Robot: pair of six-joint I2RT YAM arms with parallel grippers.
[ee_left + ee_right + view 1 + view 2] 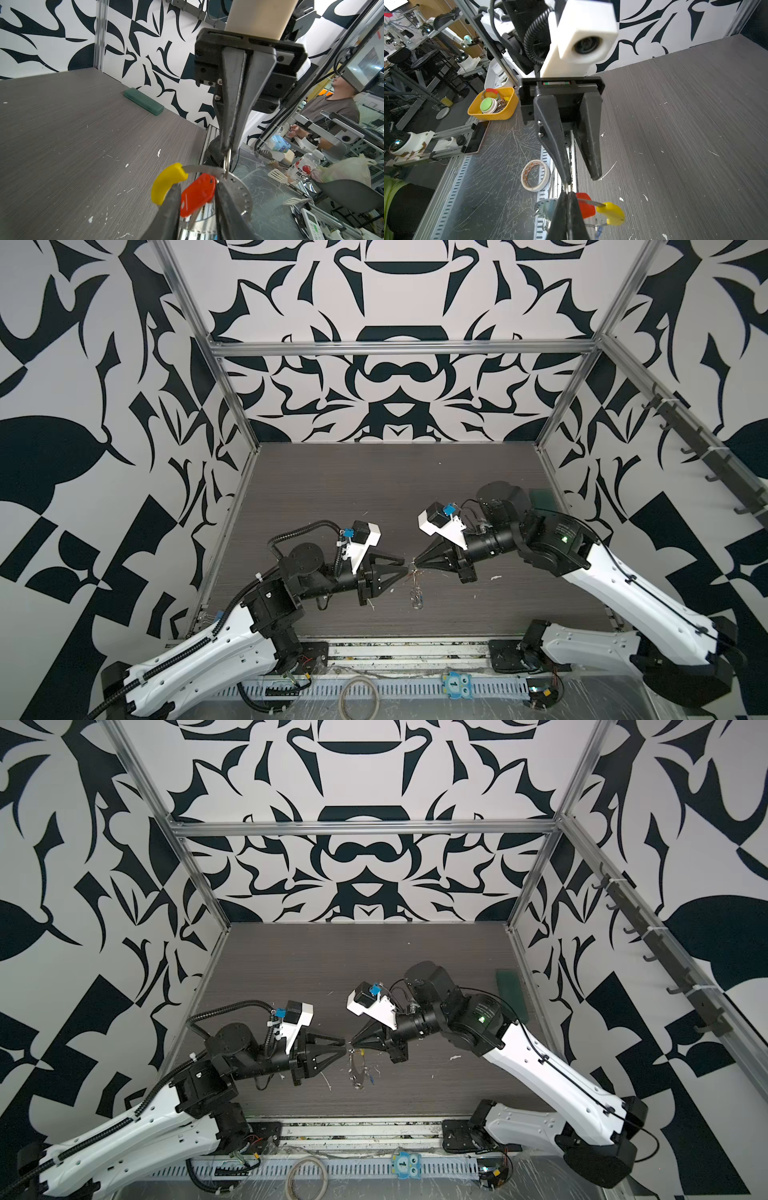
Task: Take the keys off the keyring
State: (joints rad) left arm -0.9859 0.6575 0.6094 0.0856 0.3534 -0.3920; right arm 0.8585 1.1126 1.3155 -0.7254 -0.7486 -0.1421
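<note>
Your right pincer (228,148) is clenched on the small metal ring (227,164) of the keyring (245,193), dangling it above the bench (72,135). Your left pincer (404,565) stands released, its prongs flanking the red key (196,197).

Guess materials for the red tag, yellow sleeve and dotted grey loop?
red tag: plastic, glossy; saturated colour with soft highlights.
yellow sleeve: plastic likewise; smooth moulded curve.
dotted grey loop: probably a thin metal band; bright silvery sheen. The dots may be holes, hard to tell.
</note>
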